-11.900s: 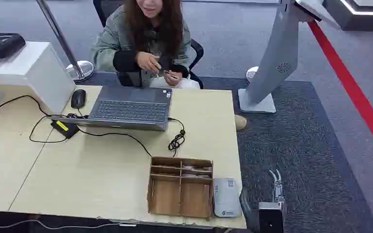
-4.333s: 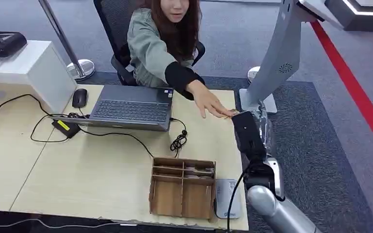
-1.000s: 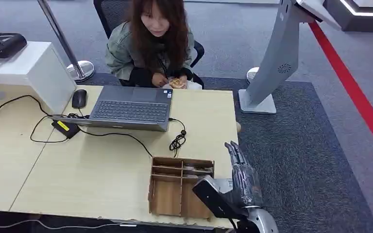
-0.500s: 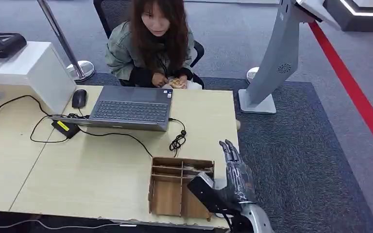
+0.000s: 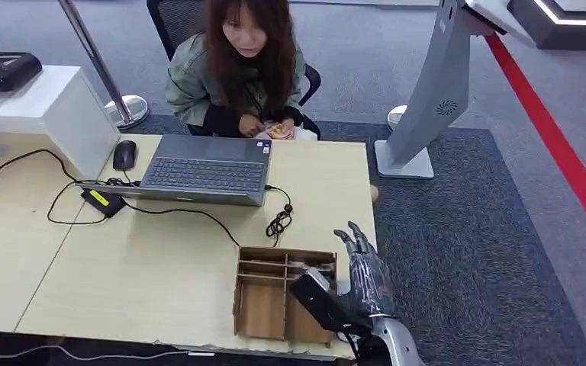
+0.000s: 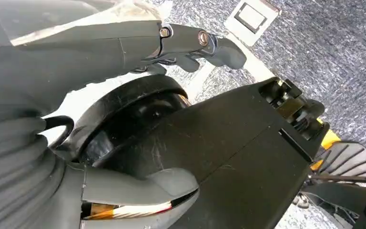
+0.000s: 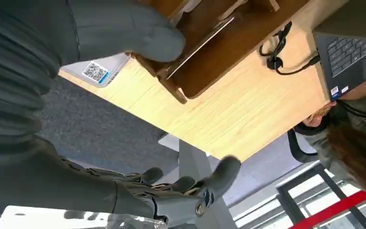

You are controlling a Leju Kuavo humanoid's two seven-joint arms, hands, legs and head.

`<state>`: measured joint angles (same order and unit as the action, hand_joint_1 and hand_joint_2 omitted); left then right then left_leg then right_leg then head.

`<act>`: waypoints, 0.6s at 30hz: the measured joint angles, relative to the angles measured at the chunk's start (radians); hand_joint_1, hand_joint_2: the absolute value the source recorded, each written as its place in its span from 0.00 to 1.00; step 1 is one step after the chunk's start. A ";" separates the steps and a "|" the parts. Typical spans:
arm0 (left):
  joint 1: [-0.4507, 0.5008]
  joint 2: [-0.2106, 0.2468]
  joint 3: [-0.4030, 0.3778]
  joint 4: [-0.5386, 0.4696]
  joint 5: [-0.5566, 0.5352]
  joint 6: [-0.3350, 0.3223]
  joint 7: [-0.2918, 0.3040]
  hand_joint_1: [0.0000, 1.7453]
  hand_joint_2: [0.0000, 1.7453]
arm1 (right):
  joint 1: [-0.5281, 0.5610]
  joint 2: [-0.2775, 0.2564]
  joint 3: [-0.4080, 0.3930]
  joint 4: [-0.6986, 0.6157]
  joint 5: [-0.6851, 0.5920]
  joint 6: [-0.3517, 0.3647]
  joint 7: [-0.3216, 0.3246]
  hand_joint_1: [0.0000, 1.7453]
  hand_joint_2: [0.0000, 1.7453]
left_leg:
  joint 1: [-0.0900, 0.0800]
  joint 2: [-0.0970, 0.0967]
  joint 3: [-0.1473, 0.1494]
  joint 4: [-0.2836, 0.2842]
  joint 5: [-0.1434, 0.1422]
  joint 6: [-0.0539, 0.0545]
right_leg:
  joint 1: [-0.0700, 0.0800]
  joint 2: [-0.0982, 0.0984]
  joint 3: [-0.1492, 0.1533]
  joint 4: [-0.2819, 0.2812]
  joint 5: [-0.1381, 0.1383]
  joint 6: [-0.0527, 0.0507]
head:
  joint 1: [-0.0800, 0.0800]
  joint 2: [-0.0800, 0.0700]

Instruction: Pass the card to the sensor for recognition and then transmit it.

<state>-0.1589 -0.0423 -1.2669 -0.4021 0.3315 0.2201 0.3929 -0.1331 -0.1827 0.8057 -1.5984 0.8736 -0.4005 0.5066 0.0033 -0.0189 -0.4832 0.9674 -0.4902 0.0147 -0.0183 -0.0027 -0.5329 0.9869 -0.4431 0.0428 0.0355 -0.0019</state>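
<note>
My right hand [image 5: 365,276] hovers with fingers spread and nothing in it over the table's near right corner, at the right end of the wooden divider box [image 5: 275,293]. In the right wrist view the thumb [image 7: 124,33] lies over the box [image 7: 219,57], where a pale card [image 7: 200,45] leans in a compartment. Next to the box lies the white card reader [image 7: 97,71] with its QR label. A seated person across the table holds a small card [image 5: 277,131] in both hands. My left hand [image 6: 124,62] hangs with fingers stretched out, holding nothing.
An open laptop [image 5: 206,171] with its cables, a mouse [image 5: 123,155] and a black adapter [image 5: 101,200] sit on the far half of the table [image 5: 122,267]. A white cabinet [image 5: 38,114] stands at the left; a grey kiosk stand [image 5: 427,99] is on the carpet at the right.
My right hand has drifted a little left and forward, closer over the box's right end. The person stays seated with the card in their hands.
</note>
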 joint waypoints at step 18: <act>0.000 0.002 -0.001 0.000 -0.003 -0.003 -0.005 0.00 1.00 | -0.013 0.028 0.000 0.059 0.000 0.002 -0.018 0.26 1.00 | 0.000 0.000 0.000 0.000 0.000 0.000 | 0.000 0.000 0.000 0.000 0.000 0.000 | 0.000 0.000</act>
<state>-0.1589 -0.0404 -1.2676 -0.4021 0.3281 0.2167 0.3876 -0.1457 -0.1545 0.8053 -1.5389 0.8732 -0.3986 0.4887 0.0033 -0.0187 -0.4830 0.9674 -0.4902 0.0147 -0.0183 -0.0027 -0.5329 0.9869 -0.4431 0.0428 0.0355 -0.0019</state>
